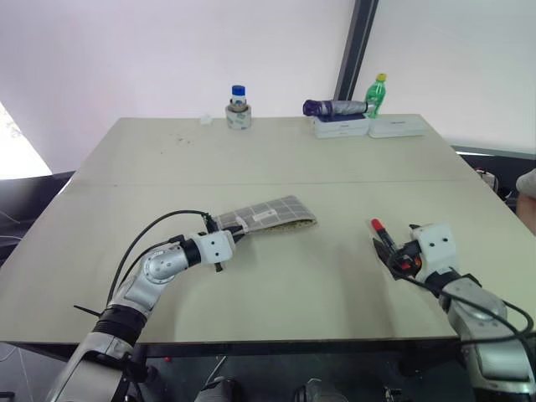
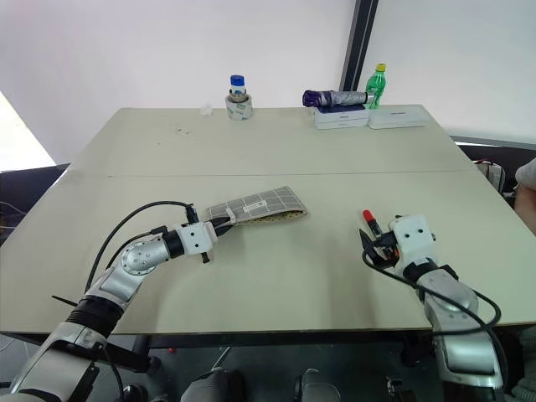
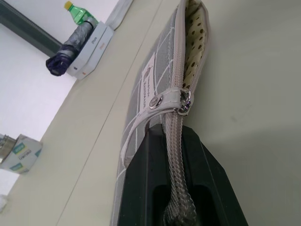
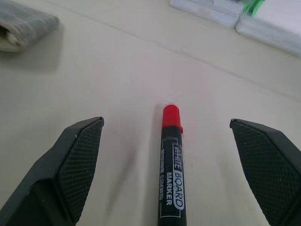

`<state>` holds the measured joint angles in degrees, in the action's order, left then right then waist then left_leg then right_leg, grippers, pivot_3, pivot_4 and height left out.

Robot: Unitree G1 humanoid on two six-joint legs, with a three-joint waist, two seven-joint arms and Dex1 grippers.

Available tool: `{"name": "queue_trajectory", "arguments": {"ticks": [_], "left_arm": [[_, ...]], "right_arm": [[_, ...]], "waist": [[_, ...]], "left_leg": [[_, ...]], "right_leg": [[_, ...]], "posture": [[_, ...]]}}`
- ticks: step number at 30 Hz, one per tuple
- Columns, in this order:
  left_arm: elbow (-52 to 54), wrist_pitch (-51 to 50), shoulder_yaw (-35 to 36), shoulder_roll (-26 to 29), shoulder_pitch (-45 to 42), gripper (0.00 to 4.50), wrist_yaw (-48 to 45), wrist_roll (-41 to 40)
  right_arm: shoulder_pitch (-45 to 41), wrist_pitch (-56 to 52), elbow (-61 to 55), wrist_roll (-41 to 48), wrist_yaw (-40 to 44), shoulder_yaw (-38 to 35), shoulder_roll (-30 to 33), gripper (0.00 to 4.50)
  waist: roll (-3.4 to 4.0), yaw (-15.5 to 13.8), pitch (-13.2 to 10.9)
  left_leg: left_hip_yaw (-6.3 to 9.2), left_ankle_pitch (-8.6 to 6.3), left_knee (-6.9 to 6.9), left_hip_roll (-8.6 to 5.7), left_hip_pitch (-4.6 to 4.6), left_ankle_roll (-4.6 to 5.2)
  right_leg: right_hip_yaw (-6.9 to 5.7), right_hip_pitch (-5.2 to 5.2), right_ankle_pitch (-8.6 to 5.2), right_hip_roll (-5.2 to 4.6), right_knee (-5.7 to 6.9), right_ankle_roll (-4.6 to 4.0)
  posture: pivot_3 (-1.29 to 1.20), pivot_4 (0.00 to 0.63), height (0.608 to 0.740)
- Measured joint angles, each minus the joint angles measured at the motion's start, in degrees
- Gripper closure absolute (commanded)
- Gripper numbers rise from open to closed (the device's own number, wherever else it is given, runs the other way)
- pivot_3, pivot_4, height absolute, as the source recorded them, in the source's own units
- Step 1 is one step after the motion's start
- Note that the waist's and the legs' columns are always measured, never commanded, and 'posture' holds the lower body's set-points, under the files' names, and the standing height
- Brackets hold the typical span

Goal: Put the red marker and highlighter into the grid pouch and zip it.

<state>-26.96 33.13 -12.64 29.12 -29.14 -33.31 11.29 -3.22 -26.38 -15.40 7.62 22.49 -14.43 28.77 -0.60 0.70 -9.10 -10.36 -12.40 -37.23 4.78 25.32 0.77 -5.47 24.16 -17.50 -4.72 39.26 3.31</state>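
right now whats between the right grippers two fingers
The red marker lies on the table between the open right gripper fingers, touching neither, its red cap pointing away. The right wrist view shows this.

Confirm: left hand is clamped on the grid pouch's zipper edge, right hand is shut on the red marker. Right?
Half right. The right hand is open: the right wrist view shows the red marker lying on the table between its spread fingers, not gripped. The left hand is clamped on the grid pouch at its zipper edge, as you said.
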Motion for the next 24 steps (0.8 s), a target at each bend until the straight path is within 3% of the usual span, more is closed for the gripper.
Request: {"name": "queue_trajectory", "arguments": {"ticks": [7,10,15,16,19,24], "left_arm": [[1.0,-0.2,0.1,0.2,1.7,4.5,0.7,0.5],[1.6,-0.5,0.1,0.3,2.5,4.5,0.9,0.6],[3.2,-1.4,0.2,1.0,3.0,4.5,1.2,0.6],[3.2,-1.4,0.2,1.0,3.2,4.5,1.2,0.6],[3.4,-1.6,0.2,1.1,3.3,4.5,1.2,0.6],[3.3,-1.7,0.2,1.1,2.8,4.5,1.3,0.6]], "right_arm": [[-8.5,-12.2,9.2,2.5,1.2,0.2,3.3,0.04],[-9.3,-17.1,10.1,4.6,2.5,0.2,3.8,1.37],[-9.2,-19.6,7.3,4.7,3.4,2.7,4.9,4.02],[-9.2,-19.9,6.9,4.7,3.2,2.9,4.9,4.2],[-9.1,-17.3,6.3,4.2,4.0,4.5,5.1,4.2],[-8.7,-2.3,-0.3,4.0,13.8,9.6,8.2,4.2]], "waist": [[0.0,0.1,0.0],[0.01,0.1,0.0],[0.0,0.1,0.0],[0.0,0.1,0.0],[0.0,0.1,0.0],[0.0,0.1,0.0]], "left_leg": [[-0.03,0.0,0.01,0.0,0.0,0.0],[-0.03,0.0,0.01,0.01,0.0,0.0],[-0.02,-0.01,0.01,0.02,0.0,0.01],[-0.02,-0.01,0.01,0.03,0.0,0.01],[-0.02,-0.01,0.02,0.02,0.01,0.01],[-0.03,-0.01,0.03,0.01,0.01,0.01]], "right_leg": [[0.0,0.01,0.0,-0.01,0.0,0.0],[0.0,0.02,0.0,-0.02,0.0,0.0],[0.0,0.0,0.0,-0.03,0.0,0.0],[0.0,0.0,0.0,-0.03,0.0,0.0],[0.0,0.02,0.0,-0.02,0.0,0.0],[-0.01,0.04,0.0,0.0,0.0,0.01]], "posture": [[0.0,0.15,0.74],[0.0,0.15,0.74],[0.0,0.15,0.74],[0.0,0.15,0.74],[0.0,0.15,0.74],[0.0,0.15,0.74]]}}
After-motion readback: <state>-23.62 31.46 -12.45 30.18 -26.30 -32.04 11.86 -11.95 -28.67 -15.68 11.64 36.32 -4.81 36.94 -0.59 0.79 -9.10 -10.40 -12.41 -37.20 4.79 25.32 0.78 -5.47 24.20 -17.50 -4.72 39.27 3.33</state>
